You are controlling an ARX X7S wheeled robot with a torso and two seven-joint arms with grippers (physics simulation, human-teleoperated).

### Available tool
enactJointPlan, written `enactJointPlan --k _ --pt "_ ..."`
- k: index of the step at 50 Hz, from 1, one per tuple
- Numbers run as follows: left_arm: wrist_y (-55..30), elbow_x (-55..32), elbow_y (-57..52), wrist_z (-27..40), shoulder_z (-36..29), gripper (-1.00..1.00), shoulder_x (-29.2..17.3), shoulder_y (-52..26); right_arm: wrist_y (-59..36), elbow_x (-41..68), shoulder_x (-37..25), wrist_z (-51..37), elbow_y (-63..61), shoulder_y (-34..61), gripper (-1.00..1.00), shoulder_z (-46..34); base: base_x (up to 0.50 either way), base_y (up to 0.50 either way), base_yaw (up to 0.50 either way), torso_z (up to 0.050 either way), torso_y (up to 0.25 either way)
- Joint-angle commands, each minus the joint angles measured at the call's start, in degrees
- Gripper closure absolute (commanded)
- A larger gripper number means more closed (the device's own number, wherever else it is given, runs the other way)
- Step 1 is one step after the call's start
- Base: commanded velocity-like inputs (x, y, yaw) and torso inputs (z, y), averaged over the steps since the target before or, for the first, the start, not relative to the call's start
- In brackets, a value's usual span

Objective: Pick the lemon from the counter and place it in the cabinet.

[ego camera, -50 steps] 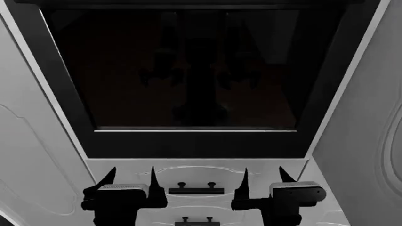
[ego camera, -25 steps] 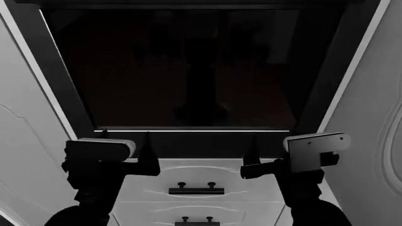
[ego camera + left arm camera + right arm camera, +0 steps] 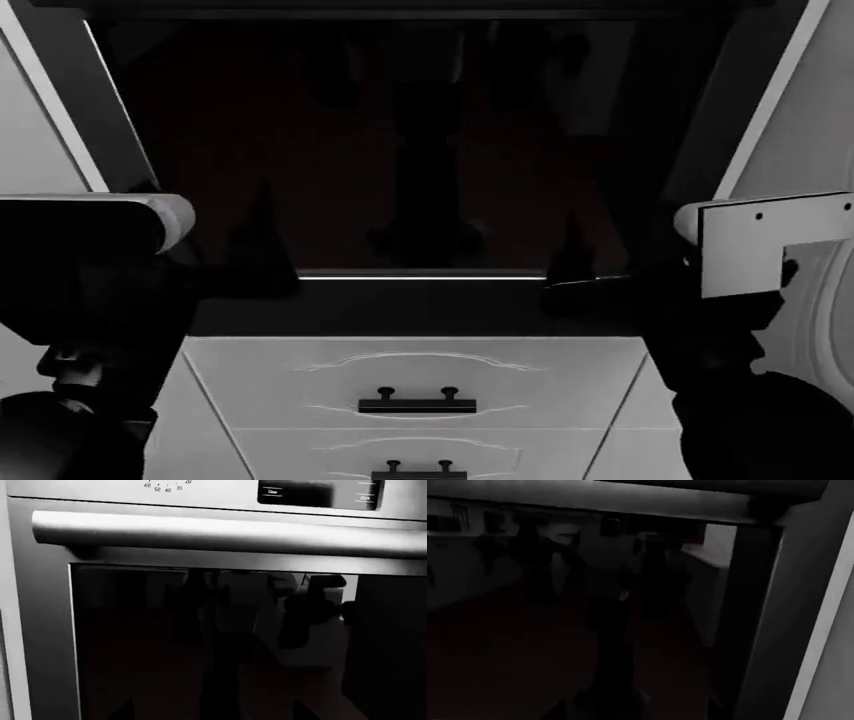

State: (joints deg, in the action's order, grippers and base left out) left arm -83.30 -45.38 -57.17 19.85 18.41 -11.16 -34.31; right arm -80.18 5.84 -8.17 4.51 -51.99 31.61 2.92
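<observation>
Up front, the left gripper (image 3: 227,255) is raised before the dark glass oven door (image 3: 400,150), its thin fingers apart and empty. Below the door, white drawers (image 3: 414,375) with black handles (image 3: 416,404) are closed. At right, the right gripper (image 3: 594,270) hangs likewise; whether it is apart is unclear. No lemon shows.

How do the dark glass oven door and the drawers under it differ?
The oven door is dark, glossy glass in a black frame, mirroring the robot; the drawers are matte white with curved mouldings. The door's handle is one long silver bar; the drawer handles are short and black. Both are shut and face the robot.
</observation>
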Motion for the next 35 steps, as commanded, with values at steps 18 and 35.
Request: enactJointPlan --k 18,35 --pt "-2.1 -39.9 -0.3 29.9 7.0 -1.0 -9.0 -9.2 -9.7 20.7 -2.1 -10.2 -6.2 7.7 -1.0 10.4 0.0 0.0 0.0 0.0 0.0" --pt "0.9 -37.2 -0.5 28.3 5.4 -1.0 -10.2 -7.1 -6.9 25.3 -4.0 -14.3 -5.0 6.3 -1.0 9.8 0.0 0.0 0.0 0.0 0.0"
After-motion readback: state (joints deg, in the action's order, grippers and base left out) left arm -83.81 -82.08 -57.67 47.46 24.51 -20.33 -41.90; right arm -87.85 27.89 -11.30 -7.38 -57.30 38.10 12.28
